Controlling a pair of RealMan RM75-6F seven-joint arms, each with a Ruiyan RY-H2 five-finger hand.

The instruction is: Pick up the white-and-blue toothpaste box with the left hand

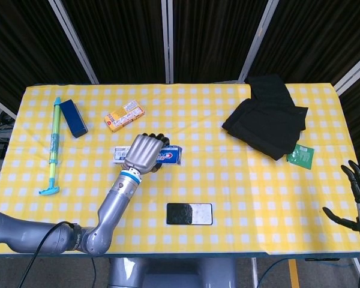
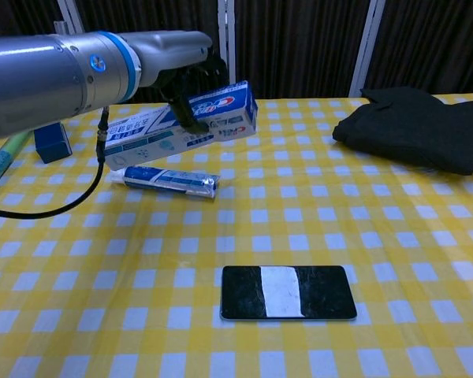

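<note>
My left hand grips the white-and-blue toothpaste box around its middle. In the chest view the left hand holds the box nearly level in the air, a little above the tablecloth. Directly under the box a blue-and-white toothpaste tube lies on the cloth. The head view hides the tube beneath the hand and box. My right hand hangs off the table's right edge, fingers spread and holding nothing.
A black phone lies near the front edge. A black cloth sits at the back right beside a green packet. At the left lie an orange box, a blue box and a green-blue stick.
</note>
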